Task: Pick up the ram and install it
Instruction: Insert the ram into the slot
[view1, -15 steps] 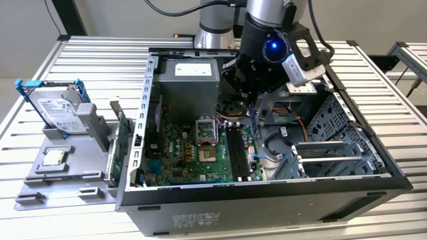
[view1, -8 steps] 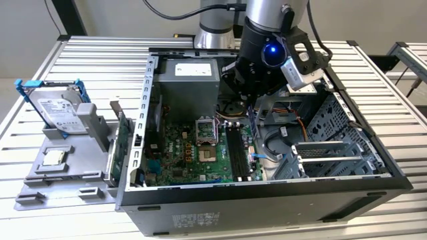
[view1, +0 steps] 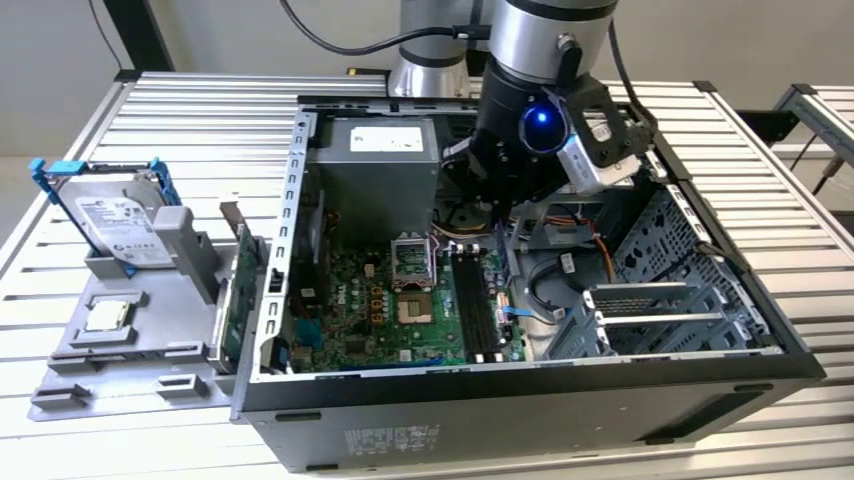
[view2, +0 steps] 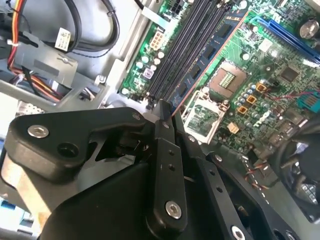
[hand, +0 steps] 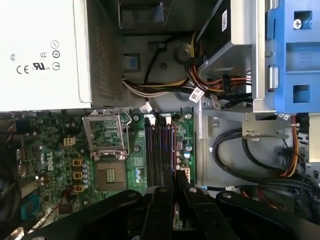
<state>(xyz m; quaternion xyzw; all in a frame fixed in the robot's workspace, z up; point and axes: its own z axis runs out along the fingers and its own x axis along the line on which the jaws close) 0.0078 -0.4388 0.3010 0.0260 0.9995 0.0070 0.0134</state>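
The fingertips of the gripper (view2: 170, 112) are partly covered by its own black links in both wrist views, and in the exterior view what it carries shows as a thin dark blue strip. In the second wrist view the two fingers stand narrow, pinched on one end of the ram (view2: 207, 52). This is a thin flat dark blue board with dark rectangular chips and a pale pinkish lower edge. It reaches from the fingers out over the motherboard (view2: 270, 60), lying along the long black slots (view2: 185, 50) and covering part of them. Whether its edge touches a slot is hard to make out, and so is the number of slots.

One motherboard shows, green and crowded with small parts, on the floor of one open black and grey metal computer case (view1: 534, 400). On the motherboard sits one square processor socket (view2: 227, 80) with its shiny metal frame hinged open beside it. Past the motherboard's far edge stands one grey box-shaped power supply (view1: 380, 170), with a perforated side wall and a bundle of coloured cables (hand: 200, 85) next to it.

Well apart from the motherboard, outside the case, one grey plastic tray (view1: 134, 350) holds one silver hard drive (view1: 120, 225), tilted in a blue bracket. Its lower part is cut off by the tray's wall
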